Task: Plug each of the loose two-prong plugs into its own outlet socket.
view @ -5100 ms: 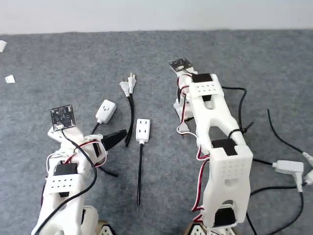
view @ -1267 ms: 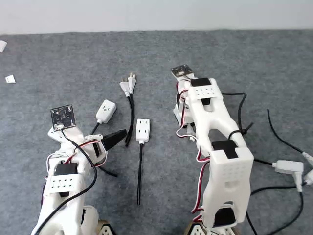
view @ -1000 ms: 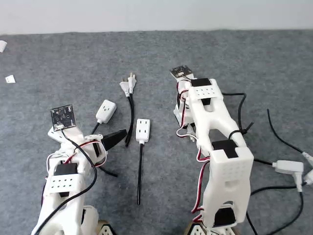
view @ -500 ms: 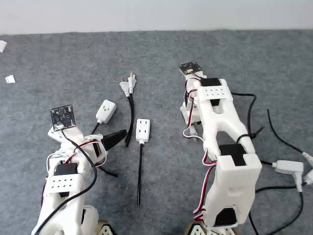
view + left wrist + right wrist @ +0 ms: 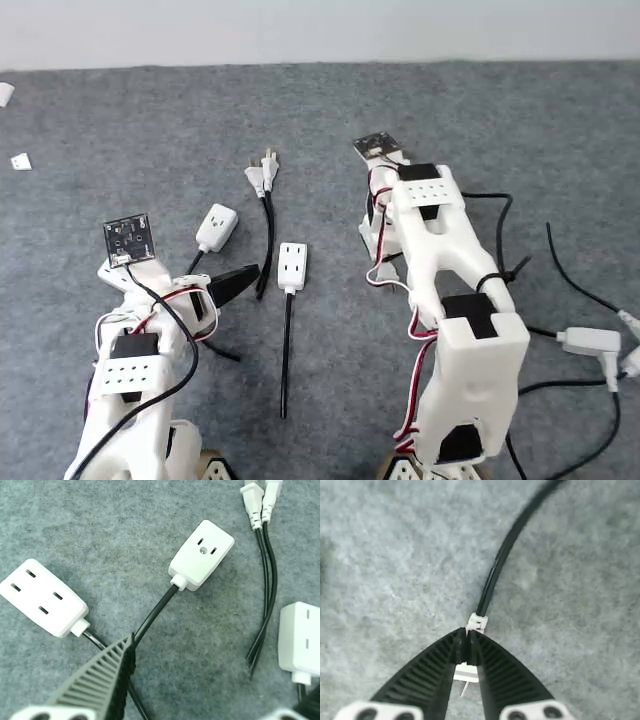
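My right gripper [image 5: 467, 635] is shut on a small white two-prong plug [image 5: 476, 622], low over the carpet; its black cord [image 5: 510, 550] runs away from the fingertips. In the high view the right arm [image 5: 430, 210] covers that gripper. Two loose plugs [image 5: 262, 172] [image 5: 260, 497] lie side by side on black cords. A single white outlet socket [image 5: 215, 228] [image 5: 201, 555] lies just ahead of my left gripper [image 5: 235, 285] [image 5: 220, 675], which is open and holds nothing. A double outlet [image 5: 291, 266] [image 5: 300, 637] lies between the arms. Another white outlet [image 5: 42, 597] lies near the left fingers.
Grey carpet covers the table. A white plug block [image 5: 590, 343] and loose black cables [image 5: 580, 285] lie at the right edge. Two small white scraps [image 5: 20, 161] sit at the far left. The double outlet's cord [image 5: 286, 350] runs toward the front edge.
The right arm swung a little to the right half a second ago and has come back left. The left arm and the outlets have not moved.
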Robot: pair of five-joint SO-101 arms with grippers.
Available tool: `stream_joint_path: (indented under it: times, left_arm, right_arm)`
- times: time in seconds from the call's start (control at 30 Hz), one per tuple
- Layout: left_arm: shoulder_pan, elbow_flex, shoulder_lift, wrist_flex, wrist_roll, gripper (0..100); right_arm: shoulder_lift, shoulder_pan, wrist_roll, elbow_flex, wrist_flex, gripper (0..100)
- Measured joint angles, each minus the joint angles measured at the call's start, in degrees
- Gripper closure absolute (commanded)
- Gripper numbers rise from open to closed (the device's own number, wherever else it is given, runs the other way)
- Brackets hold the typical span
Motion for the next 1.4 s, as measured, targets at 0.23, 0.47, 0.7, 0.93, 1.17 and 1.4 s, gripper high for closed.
stream_joint_path:
  times: [0.23,0.47,0.7,0.93,1.17,1.4]
  left_arm:
    - [0.00,0.00,0.00,0.00,0.00,49]
    - [0.00,0.00,0.00,0.00,0.00,49]
    - [0.00,0.00,0.00,0.00,0.00,49]
    - [0.00,0.00,0.00,0.00,0.00,49]
    - [0.00,0.00,0.00,0.00,0.00,49]
    - [0.00,0.00,0.00,0.00,0.00,49]
  right_arm:
    - [0.18,0.00,0.00,0.00,0.00,93.2]
    - [0.97,0.09,0.09,0.35,0.26,85.5]
    - [0.97,0.00,1.85,0.35,0.35,88.7]
    - [0.97,0.44,2.11,0.35,-0.09,96.1]
    - [0.97,0.44,2.20,0.35,-0.09,90.6]
    - [0.97,0.00,2.55,0.35,-0.09,83.1]
